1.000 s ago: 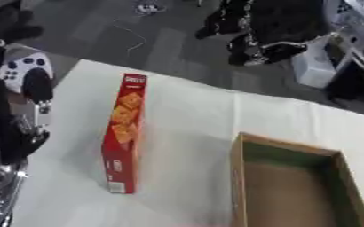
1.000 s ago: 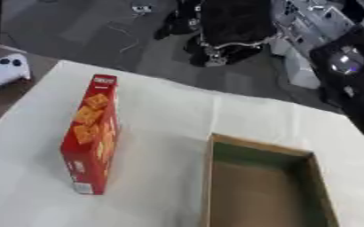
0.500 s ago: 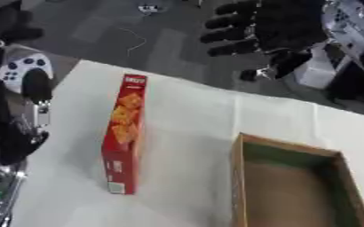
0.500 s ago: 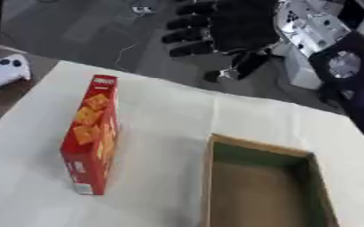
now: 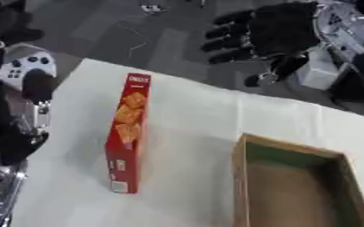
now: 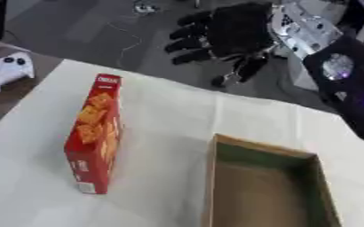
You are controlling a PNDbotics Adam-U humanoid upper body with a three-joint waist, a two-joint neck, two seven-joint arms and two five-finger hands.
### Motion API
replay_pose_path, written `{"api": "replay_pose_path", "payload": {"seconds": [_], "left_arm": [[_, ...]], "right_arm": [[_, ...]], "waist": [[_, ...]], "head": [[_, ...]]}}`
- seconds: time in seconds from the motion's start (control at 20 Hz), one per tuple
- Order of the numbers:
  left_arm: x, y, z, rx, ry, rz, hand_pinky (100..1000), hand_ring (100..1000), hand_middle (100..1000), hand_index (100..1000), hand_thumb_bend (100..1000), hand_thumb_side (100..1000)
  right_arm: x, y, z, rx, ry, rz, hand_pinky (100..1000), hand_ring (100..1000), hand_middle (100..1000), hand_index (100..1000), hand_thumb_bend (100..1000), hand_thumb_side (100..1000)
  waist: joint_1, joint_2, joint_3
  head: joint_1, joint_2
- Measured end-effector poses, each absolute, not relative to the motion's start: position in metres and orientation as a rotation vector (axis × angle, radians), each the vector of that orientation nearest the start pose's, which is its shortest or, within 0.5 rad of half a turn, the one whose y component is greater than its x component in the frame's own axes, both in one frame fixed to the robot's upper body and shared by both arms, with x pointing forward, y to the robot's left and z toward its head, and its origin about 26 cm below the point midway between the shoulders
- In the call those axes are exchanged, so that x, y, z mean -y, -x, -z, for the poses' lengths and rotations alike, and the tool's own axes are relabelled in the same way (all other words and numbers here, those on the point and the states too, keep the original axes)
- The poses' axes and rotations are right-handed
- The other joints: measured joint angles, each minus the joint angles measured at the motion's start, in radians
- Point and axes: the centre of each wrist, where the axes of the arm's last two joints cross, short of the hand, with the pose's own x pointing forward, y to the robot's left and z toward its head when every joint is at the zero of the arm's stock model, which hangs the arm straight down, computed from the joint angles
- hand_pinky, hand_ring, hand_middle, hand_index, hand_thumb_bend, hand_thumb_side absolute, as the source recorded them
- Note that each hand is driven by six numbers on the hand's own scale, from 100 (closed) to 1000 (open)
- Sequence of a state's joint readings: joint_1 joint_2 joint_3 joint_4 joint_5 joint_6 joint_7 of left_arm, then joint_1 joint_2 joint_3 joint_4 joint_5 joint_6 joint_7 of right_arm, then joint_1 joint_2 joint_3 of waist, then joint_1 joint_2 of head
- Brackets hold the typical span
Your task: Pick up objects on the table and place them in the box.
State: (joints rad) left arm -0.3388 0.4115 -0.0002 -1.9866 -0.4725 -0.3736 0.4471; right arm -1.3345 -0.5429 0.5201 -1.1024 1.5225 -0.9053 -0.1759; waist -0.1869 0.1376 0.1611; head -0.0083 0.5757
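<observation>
Red cracker box point(image 5: 127, 133) stands on its long edge toward the worktop's point(image 5: 193, 128) left side, one end near the far edge, untouched. Open box point(image 6: 267, 190) sits at the near right corner, empty. Step in hand: reach toward the cracker box. Right hand point(image 6: 228, 33) hangs beyond the far edge, well apart, palm down, fingers point(image 6: 187, 44) spread and holding nothing. Next, probably: lower, straddle the narrow faces. Left hand at the far left, empty.

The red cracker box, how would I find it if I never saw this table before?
Start at the white cloth-covered table and find the open brown cardboard box with a green inner wall on its right side. Look left of that: the tall, thin red cracker box stands apart on a narrow edge. It is the only red thing there, with orange crackers pictured on its face.
</observation>
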Motion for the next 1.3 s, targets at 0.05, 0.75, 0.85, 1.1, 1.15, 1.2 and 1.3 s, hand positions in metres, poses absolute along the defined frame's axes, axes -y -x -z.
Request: {"api": "replay_pose_path", "payload": {"seconds": [0.05, 0.75, 0.85, 1.1, 1.15, 1.2, 1.3], "left_arm": [[-0.269, -0.304, -0.217, -3.213, 0.930, -0.376, 805, 711, 753, 907, 204, 756], [-0.261, -0.306, -0.220, -3.243, 0.860, -0.339, 801, 707, 749, 905, 210, 753], [-0.258, -0.306, -0.220, -3.251, 0.836, -0.333, 800, 707, 749, 904, 213, 754], [-0.251, -0.307, -0.222, -3.268, 0.769, -0.315, 799, 708, 749, 903, 214, 753], [-0.249, -0.308, -0.223, -3.270, 0.754, -0.312, 799, 708, 749, 903, 214, 753], [-0.247, -0.308, -0.223, -3.275, 0.737, -0.309, 799, 709, 749, 903, 215, 753], [-0.243, -0.308, -0.224, -3.283, 0.704, -0.303, 799, 710, 750, 902, 214, 753]], "right_arm": [[0.163, -0.452, -0.366, -1.305, -1.045, 1.958, 1000, 1000, 1000, 1000, 462, 321], [0.142, -0.420, -0.377, -1.537, -0.911, 1.779, 671, 840, 935, 1000, 461, 100], [0.137, -0.417, -0.381, -1.584, -0.903, 1.755, 668, 834, 933, 1000, 458, 100], [0.127, -0.416, -0.383, -1.688, -0.879, 1.737, 687, 834, 925, 1000, 464, 100], [0.126, -0.415, -0.383, -1.699, -0.880, 1.737, 682, 831, 924, 1000, 464, 100], [0.124, -0.415, -0.383, -1.706, -0.882, 1.739, 710, 849, 933, 1000, 465, 100], [0.121, -0.416, -0.382, -1.716, -0.892, 1.753, 730, 860, 940, 1000, 463, 100]], "waist": [[-0.002, 0.000, 0.001], [-0.021, 0.006, 0.038], [-0.021, 0.006, 0.045], [-0.021, 0.007, 0.065], [-0.021, 0.008, 0.070], [-0.021, 0.009, 0.075], [-0.021, 0.009, 0.084]], "head": [[0.001, 0.000], [0.012, 0.000], [0.009, 0.000], [-0.002, 0.000], [-0.004, 0.000], [-0.009, 0.000], [-0.018, 0.000]]}}
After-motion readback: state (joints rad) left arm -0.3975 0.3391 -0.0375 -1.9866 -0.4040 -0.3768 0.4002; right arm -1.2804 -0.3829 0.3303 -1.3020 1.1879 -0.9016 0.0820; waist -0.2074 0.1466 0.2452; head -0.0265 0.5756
